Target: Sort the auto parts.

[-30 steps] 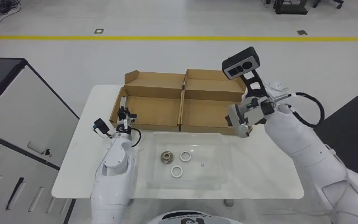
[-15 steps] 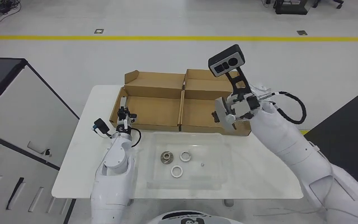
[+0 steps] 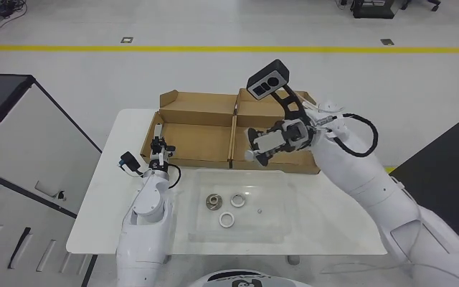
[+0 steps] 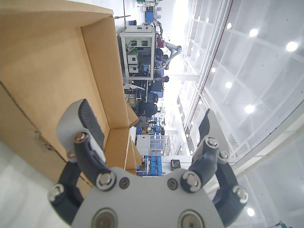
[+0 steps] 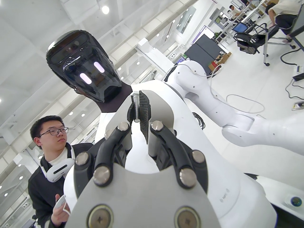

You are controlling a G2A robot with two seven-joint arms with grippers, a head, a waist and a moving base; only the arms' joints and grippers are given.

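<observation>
Cardboard is what you are seeing first: the left box point(image 3: 195, 136) is sitting on the white worktop point(image 3: 107, 208). The left hand point(image 3: 161, 146) is waiting just beside the box's near left corner. Its two fingers point(image 4: 90, 119) are standing wide apart and holding nothing. Going right, a clear tray point(image 3: 276, 224) is lying in front of the boxes. In it a metal gear part point(image 3: 213, 201) is resting, with a white ring point(image 3: 237, 200) just beside it, a second white ring point(image 3: 228, 219) near both, and a tiny bit point(image 3: 259, 211) close by. The right box point(image 3: 280, 140) is touching the left box. The right hand point(image 3: 255, 151) is hanging above the right box, squeezing a small grey bolt point(image 5: 135, 110) between its fingers.
</observation>
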